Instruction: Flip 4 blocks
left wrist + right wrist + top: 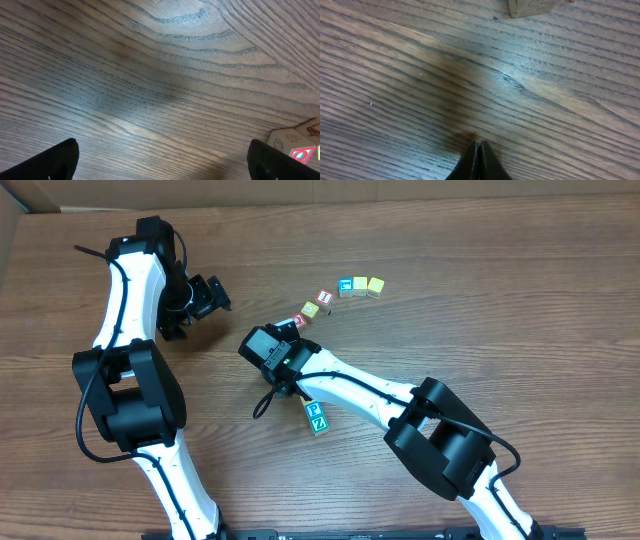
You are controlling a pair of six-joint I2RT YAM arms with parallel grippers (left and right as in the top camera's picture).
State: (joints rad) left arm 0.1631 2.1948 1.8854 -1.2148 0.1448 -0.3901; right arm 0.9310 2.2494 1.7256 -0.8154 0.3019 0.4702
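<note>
Bright, even light; wrist views show mild glare on the table (pixel 510 75).

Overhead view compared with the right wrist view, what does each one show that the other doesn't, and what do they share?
Only overhead: the left arm and right arm, the left end effector, a curved row of six small blocks, and the blue P block touching the teal Z block. Only right wrist: the right end effector, shut, close up, plus one block's bare wooden side at the top edge. Both: the wood-grain table.
</note>
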